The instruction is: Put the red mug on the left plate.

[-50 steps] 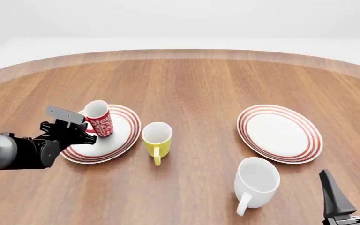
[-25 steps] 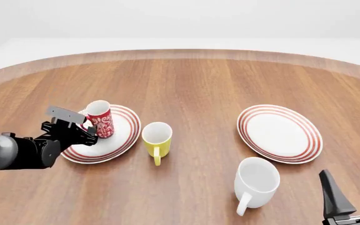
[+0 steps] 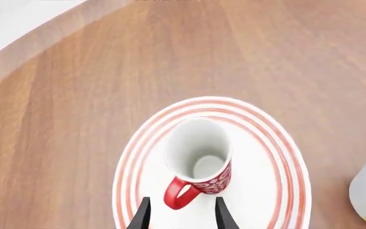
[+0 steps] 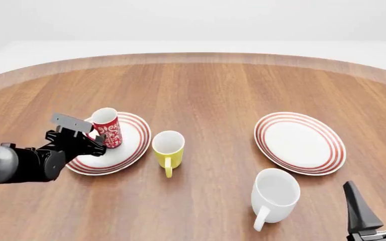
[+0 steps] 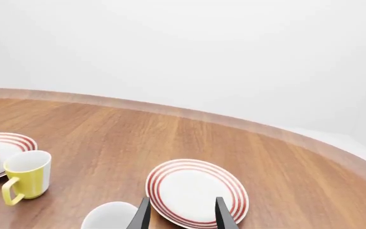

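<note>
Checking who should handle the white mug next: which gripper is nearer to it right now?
Right. The right gripper sits just to the right of the white mug, near the table's front edge; the left gripper is far across, open at the red mug.

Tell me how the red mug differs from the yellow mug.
The red mug has a white floral pattern; the yellow mug is plain. The red mug stands on the left plate; the yellow mug stands on the table beside that plate. Both are upright, white inside, with one handle.

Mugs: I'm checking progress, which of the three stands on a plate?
The red mug, upright on the left plate; the yellow and white mugs stand on bare table.
</note>
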Controlling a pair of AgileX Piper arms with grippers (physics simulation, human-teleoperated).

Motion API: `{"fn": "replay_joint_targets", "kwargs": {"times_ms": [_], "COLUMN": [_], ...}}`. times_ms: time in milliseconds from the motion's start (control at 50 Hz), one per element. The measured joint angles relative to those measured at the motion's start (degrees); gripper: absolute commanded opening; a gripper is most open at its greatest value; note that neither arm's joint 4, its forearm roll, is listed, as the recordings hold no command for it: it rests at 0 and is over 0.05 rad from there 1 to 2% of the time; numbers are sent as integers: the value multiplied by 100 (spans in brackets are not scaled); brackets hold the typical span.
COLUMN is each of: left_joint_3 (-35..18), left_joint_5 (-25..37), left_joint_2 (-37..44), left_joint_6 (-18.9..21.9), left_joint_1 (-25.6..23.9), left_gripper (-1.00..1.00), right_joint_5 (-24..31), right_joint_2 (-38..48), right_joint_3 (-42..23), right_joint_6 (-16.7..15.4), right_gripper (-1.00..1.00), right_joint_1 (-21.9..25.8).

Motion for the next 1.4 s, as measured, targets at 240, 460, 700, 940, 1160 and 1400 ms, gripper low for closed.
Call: {"fn": "replay_joint_targets", "kwargs": {"times_ms": [240,460,700,940,1160,1400], "left_joint_3": [183,453,807,1177,1530,1916], "left_joint_5": [54,96,23,17,99,231], "left_joint_2": [-323,-759,-1112,-1543,-2001,-2565], "left_joint_6": [-79,-152,-175,-330,-427,-651], "left_joint_1": [-103,-270,-502,-707,-976,-1313], "left_gripper": [100,100,100,100,100,100], "right_joint_5": [-9,-6,-17,21,33,38], "right_joint_2": [0,0,0,0,0,0], "right_joint_3": [11,11,28,7,6,6], "right_joint_6": [-6,-17,-28,-34,-44,-63], "right_gripper": [100,100,100,100,100,100], "right_joint_1": [7,20,32,39,45,47]}}
